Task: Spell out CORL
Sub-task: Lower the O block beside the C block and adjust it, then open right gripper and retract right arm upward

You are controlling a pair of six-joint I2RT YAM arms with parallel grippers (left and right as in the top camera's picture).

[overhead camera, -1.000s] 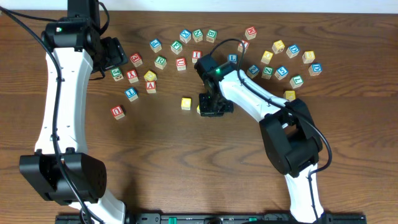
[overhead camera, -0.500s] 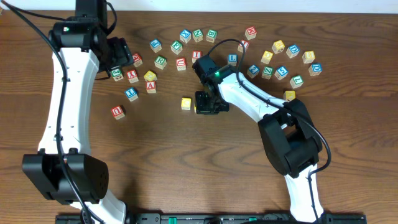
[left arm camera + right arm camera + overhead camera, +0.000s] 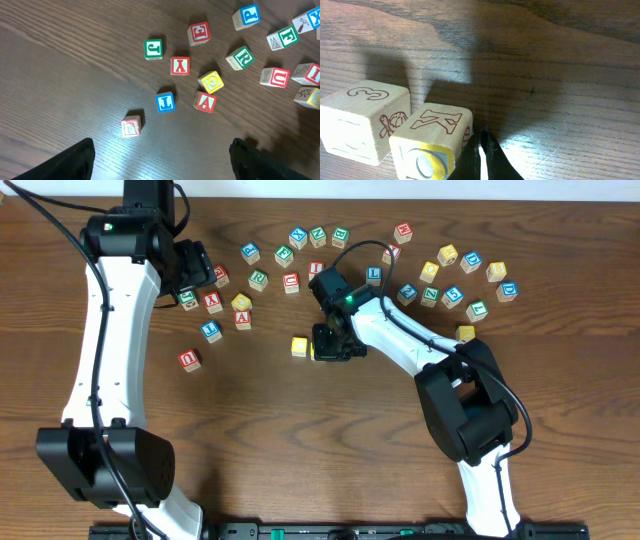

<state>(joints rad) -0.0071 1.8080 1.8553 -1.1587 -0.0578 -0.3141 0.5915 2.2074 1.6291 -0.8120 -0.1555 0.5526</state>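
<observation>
Two yellow blocks sit side by side mid-table: one [image 3: 299,346] stands free, and the other [image 3: 318,353] is partly under my right gripper [image 3: 335,345]. In the right wrist view the nearer block [image 3: 432,137] shows a K on top and a yellow O face. It stands just short of a block [image 3: 365,117] with a 3-like mark. My right gripper [image 3: 482,140] is shut and empty, with its tips against the K block's right side. My left gripper [image 3: 160,165] is open and empty above the left cluster [image 3: 190,270]. Below it lie a blue L block [image 3: 165,101], a green R block [image 3: 240,57] and a yellow block [image 3: 211,81].
Many letter blocks lie scattered along the back of the table, among them a red A [image 3: 205,101], red Y [image 3: 180,65], green J [image 3: 153,49] and red U [image 3: 275,76]. A lone red block [image 3: 189,359] sits left of centre. A further group [image 3: 460,275] lies at the back right.
My right gripper slid left, pushing the second yellow block towards the first one. My left arm shifted slightly right, then stayed still.
</observation>
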